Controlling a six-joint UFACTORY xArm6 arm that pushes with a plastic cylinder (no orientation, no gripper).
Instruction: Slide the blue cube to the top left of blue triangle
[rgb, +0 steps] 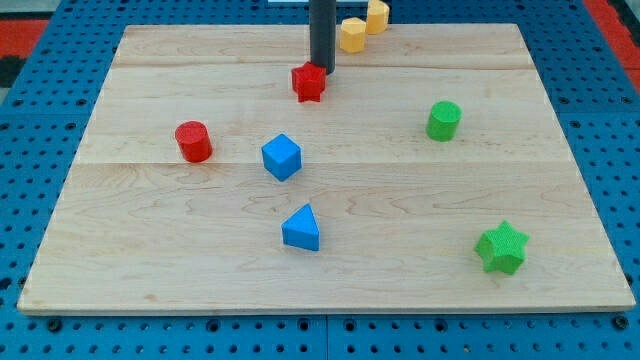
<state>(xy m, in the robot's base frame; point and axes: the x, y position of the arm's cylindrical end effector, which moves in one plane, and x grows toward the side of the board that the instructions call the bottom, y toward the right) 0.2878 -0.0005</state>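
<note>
The blue cube (282, 157) sits near the middle of the wooden board (150, 240). The blue triangle (301, 229) lies below it, slightly to the view's right. My tip (322, 70) is at the view's top centre, touching or just behind the upper right of a red star-like block (309, 83). It is well above the blue cube and apart from it.
A red cylinder (193, 141) stands left of the blue cube. A green cylinder (443, 120) is at the right, a green star (501, 248) at the lower right. Two yellow blocks (352, 34) (377, 16) sit at the top edge.
</note>
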